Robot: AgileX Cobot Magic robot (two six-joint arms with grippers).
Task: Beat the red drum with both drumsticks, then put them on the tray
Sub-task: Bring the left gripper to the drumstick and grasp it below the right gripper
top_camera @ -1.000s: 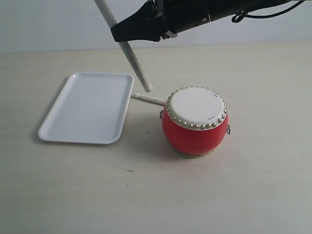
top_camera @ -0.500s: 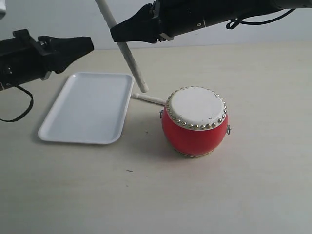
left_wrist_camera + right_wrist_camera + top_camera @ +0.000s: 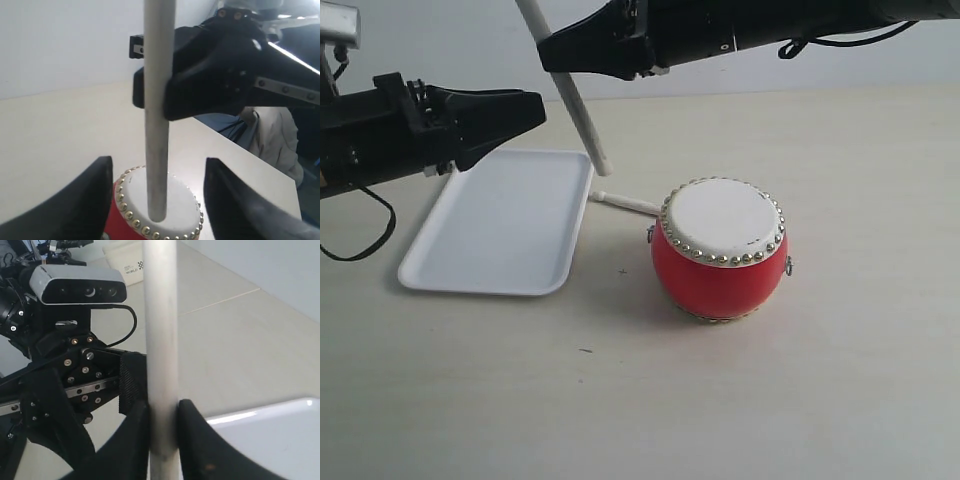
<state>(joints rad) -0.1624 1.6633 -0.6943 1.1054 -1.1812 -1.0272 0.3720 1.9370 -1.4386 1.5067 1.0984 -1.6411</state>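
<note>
The red drum (image 3: pixel 718 272) stands upright on the table, right of the white tray (image 3: pixel 500 225). My right gripper (image 3: pixel 550 52) reaches across from the upper right and is shut on one drumstick (image 3: pixel 576 112), held steeply with its tip hanging just above the tray's far right corner. The wrist view shows its fingers (image 3: pixel 195 440) pinching that stick (image 3: pixel 161 315). My left gripper (image 3: pixel 536 108) hovers over the tray's far end, open and holding nothing. In its view its jaws stand wide apart, with the held stick (image 3: pixel 159 100) and the drum (image 3: pixel 182 202) beyond. The second drumstick (image 3: pixel 625 204) lies on the table behind the drum, mostly hidden.
The two arms are close together above the tray's far edge; the left arm's camera (image 3: pixel 75 287) shows near the right gripper. Bare table (image 3: pixel 620 400) stretches in front of the drum and tray. A corner of the tray (image 3: pixel 280 440) lies below the right gripper.
The left arm has come in from the left and advanced rightward over the tray's far end. The right gripper has carried its stick slightly left and up, away from the drum.
</note>
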